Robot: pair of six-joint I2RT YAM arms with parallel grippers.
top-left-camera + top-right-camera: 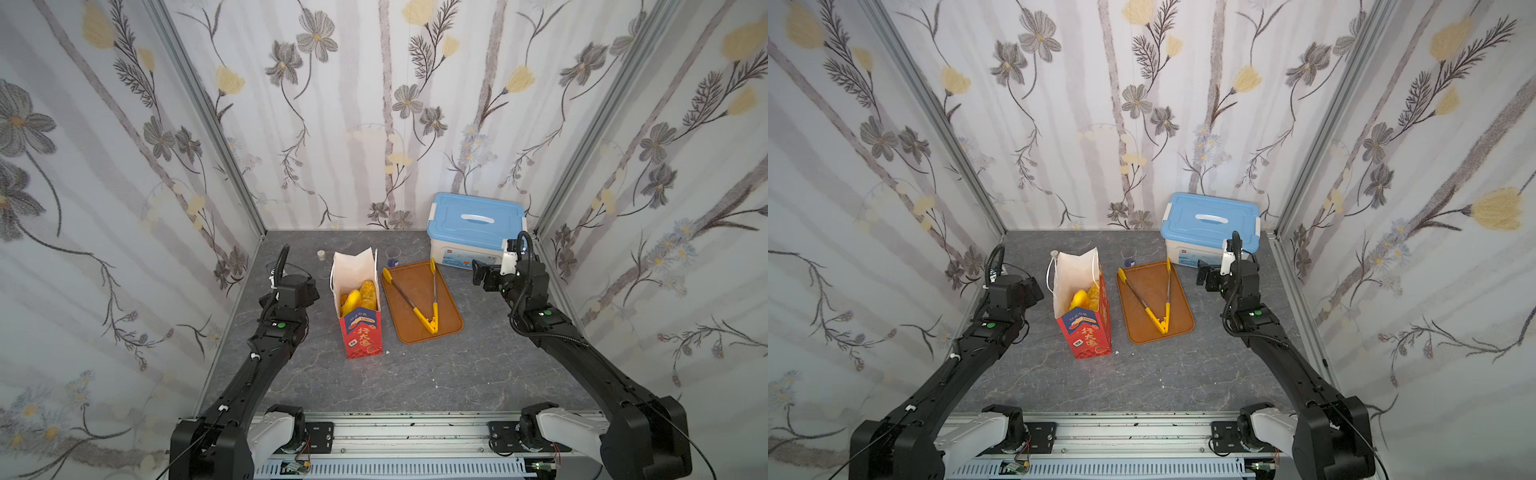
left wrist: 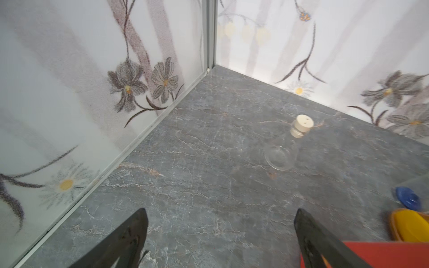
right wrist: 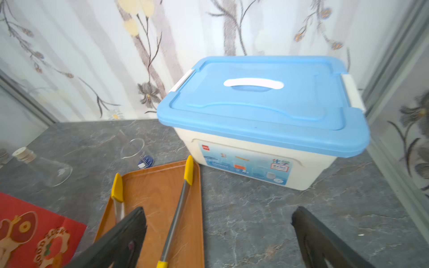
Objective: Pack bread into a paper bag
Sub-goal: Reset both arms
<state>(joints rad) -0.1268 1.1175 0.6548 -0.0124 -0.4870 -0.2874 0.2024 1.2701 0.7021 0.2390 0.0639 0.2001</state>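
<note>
On the counter [image 1: 415, 374], the blue-lidded box [image 1: 476, 220] is sitting beyond and right of the paper bag [image 1: 361, 336]. The tray [image 1: 446, 307] is lying just right of it, holding only the tongs [image 1: 432, 316]. The bread [image 1: 368, 291] is resting inside the bag. The left end effector [image 2: 220, 215] and the right end effector [image 3: 218, 215] are hanging released, empty, either side of the bag. Packing is looking finished; any retreat should be avoiding its thin walls.
</note>
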